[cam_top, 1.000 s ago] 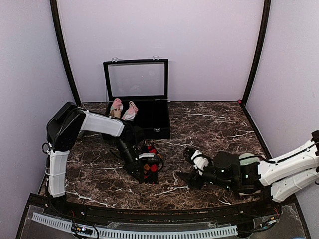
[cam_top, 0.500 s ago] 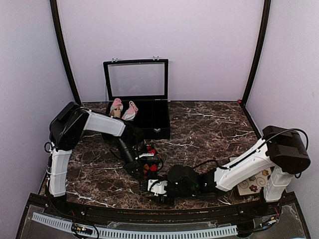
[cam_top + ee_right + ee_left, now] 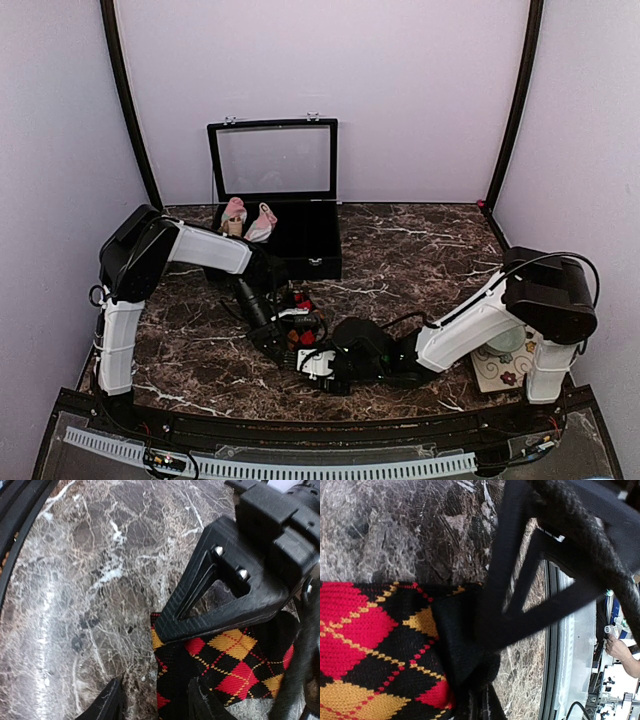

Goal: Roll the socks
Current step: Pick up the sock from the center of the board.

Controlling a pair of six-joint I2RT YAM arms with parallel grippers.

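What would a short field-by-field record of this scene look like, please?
surface: marble table, dark with white veins
argyle sock: black with red and orange diamonds, lying on the table
left gripper: shut, pinching the sock's black end
right gripper: open, fingers astride the sock's edge
black case: at the back of the table, lid raised
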